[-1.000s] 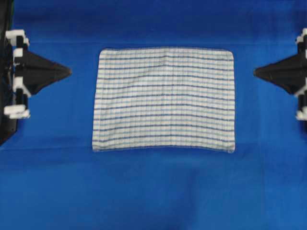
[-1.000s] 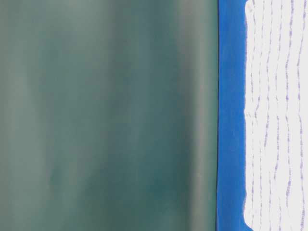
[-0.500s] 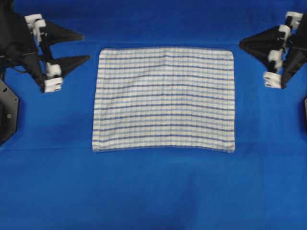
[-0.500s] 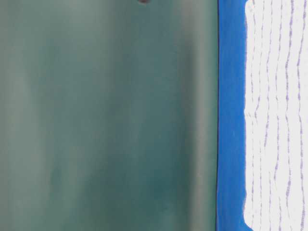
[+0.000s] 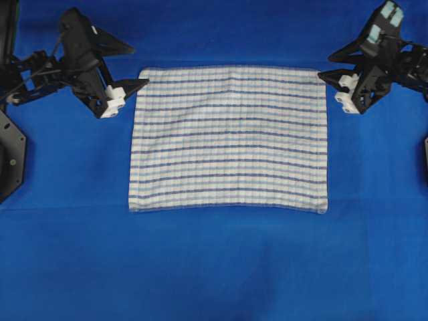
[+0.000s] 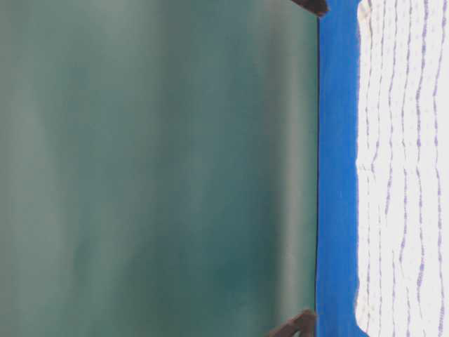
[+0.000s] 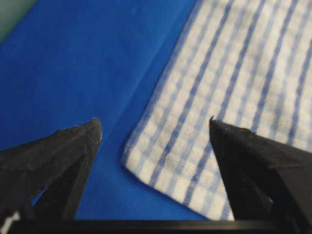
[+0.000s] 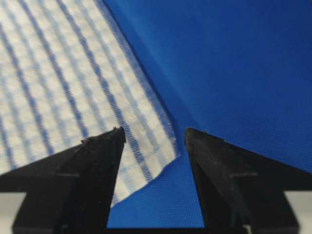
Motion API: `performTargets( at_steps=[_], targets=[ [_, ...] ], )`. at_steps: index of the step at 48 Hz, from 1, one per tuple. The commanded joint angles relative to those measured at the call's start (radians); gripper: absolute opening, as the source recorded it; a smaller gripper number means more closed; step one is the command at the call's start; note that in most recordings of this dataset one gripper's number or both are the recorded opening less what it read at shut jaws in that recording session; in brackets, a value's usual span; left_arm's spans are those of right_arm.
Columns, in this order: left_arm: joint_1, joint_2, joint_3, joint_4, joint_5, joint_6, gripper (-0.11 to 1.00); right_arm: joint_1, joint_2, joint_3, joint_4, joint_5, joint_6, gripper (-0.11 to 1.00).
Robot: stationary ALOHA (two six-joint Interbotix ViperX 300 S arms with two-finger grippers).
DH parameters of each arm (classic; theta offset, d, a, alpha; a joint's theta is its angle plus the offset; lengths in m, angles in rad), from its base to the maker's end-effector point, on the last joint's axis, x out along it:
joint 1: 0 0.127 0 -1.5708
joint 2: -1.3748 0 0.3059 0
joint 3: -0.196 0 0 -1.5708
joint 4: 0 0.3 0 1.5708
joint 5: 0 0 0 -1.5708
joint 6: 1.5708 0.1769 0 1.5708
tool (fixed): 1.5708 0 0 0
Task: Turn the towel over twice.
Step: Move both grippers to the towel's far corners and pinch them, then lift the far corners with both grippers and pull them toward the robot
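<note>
Striped towel [image 5: 229,139] flat — open end effectors at its far corners.

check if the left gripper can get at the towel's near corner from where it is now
Probably yes. The left gripper stands open, its fingers straddling the towel corner, which lies flat on the blue cloth with nothing between them.

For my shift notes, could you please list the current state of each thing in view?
towel: spread flat, unfolded, not gripped.
left gripper: fingers open, at the towel's far left corner.
right gripper: fingers open, at the towel's far right corner.
blue cloth: lying flat under the towel.
</note>
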Motion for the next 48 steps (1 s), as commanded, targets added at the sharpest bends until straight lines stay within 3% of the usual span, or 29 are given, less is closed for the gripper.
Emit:
performTargets(
  at_steps=[1, 26, 31, 38, 43, 48],
  targets=[
    [0.012, 0.051, -0.021, 0.000, -0.038, 0.002, 0.87, -0.014, 0.043, -0.023, 0.000, -0.038, -0.002, 0.59],
    [0.069, 0.268, -0.075, 0.000, -0.072, 0.003, 0.83, -0.052, 0.212, -0.041, -0.002, -0.126, -0.005, 0.56],
    [0.072, 0.268, -0.069, 0.000, -0.055, 0.009, 0.68, -0.052, 0.210, -0.040, -0.002, -0.124, -0.011, 0.45],
    [0.074, 0.268, -0.069, 0.000, -0.021, 0.025, 0.28, -0.052, 0.210, -0.038, -0.005, -0.121, -0.012, 0.07],
    [0.074, 0.268, -0.071, 0.000, -0.002, 0.028, 0.04, -0.052, 0.209, -0.038, -0.005, -0.121, -0.012, 0.06],
    [0.074, 0.264, -0.071, 0.000, 0.000, 0.026, 0.03, -0.052, 0.207, -0.038, -0.003, -0.121, -0.011, 0.06]
  ],
)
